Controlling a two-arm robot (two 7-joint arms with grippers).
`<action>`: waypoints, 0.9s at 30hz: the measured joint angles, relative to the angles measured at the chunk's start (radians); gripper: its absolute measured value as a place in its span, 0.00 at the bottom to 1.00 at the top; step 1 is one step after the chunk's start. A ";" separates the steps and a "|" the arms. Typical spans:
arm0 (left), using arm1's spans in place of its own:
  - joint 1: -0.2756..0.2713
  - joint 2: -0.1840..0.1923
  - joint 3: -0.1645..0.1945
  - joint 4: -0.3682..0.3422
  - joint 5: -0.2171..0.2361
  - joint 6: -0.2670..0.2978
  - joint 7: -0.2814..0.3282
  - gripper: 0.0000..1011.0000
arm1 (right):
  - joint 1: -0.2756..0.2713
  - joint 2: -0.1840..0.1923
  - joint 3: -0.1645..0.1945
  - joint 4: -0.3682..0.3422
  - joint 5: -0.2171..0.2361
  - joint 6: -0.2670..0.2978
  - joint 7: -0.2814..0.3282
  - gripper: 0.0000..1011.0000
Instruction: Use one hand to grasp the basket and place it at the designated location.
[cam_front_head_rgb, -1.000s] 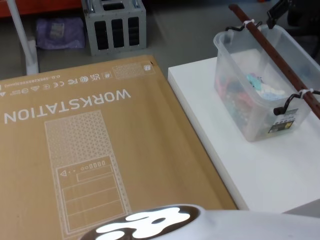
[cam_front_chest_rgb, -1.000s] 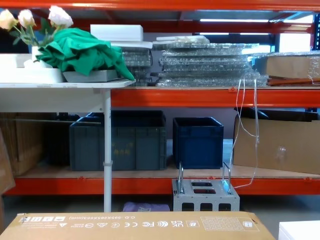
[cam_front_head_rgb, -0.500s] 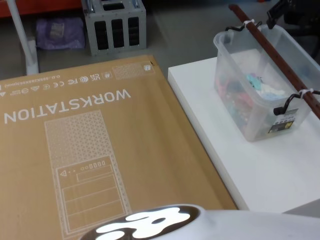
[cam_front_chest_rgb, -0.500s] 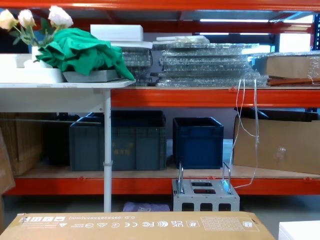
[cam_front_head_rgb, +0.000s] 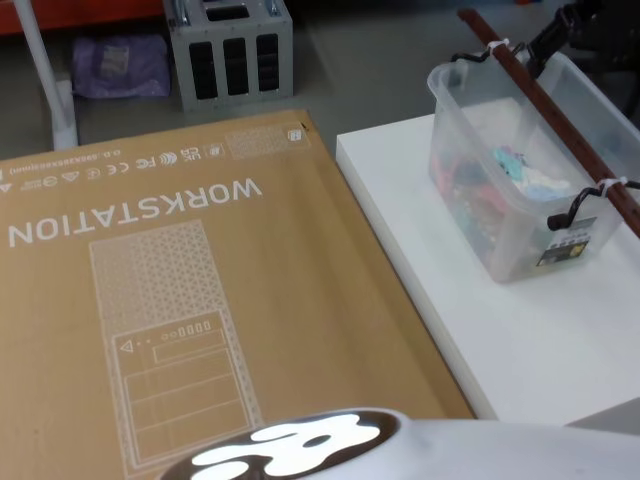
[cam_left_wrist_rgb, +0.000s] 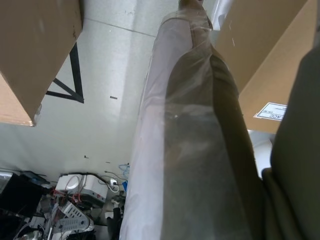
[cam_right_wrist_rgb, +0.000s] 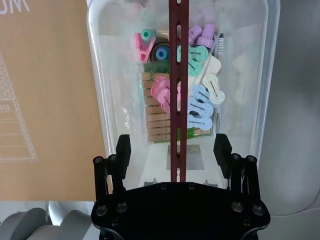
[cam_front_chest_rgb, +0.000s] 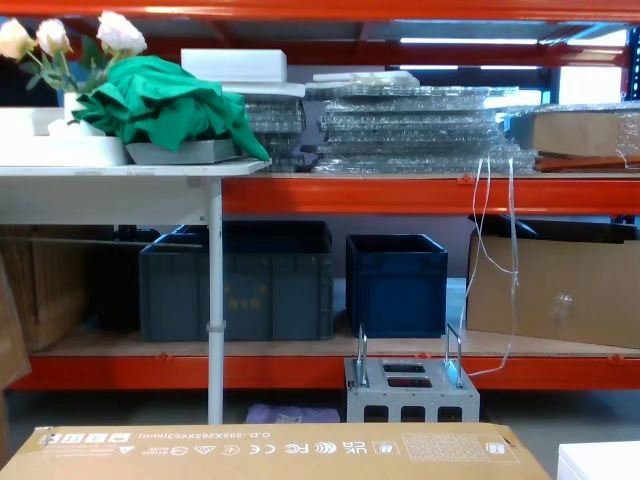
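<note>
The basket (cam_front_head_rgb: 500, 235) sits on the white table (cam_front_head_rgb: 540, 345) on the robot's right, and the right gripper (cam_right_wrist_rgb: 172, 146) hangs wide open over its brown bar (cam_front_head_rgb: 545, 105), the best place to hold, since the stiff plastic looks light but slippery.

The basket (cam_front_head_rgb: 500, 235), a frosted-clear plastic bin, is sitting upright on the white table (cam_front_head_rgb: 520, 340) at about two o'clock in the head view. Its reddish-brown bar handle (cam_front_head_rgb: 545, 100) is running lengthwise over the rim (white zip ties (cam_front_head_rgb: 497, 45) are fastening each end). The right gripper (cam_right_wrist_rgb: 173, 146) is hovering over the bar's far end, black fingers (cam_right_wrist_rgb: 123, 146) spread to either side.
</note>
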 joint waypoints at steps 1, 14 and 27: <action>0.000 0.000 0.000 0.000 0.000 0.000 0.000 0.00 | 0.000 -0.002 -0.001 0.003 0.000 -0.001 0.001 0.99; 0.000 0.000 0.000 0.000 0.000 0.000 0.000 0.00 | -0.004 -0.029 -0.025 0.048 -0.002 -0.025 0.009 0.99; 0.000 0.000 0.000 0.000 0.000 0.000 0.000 0.00 | -0.009 -0.066 -0.057 0.111 -0.003 -0.058 0.023 0.99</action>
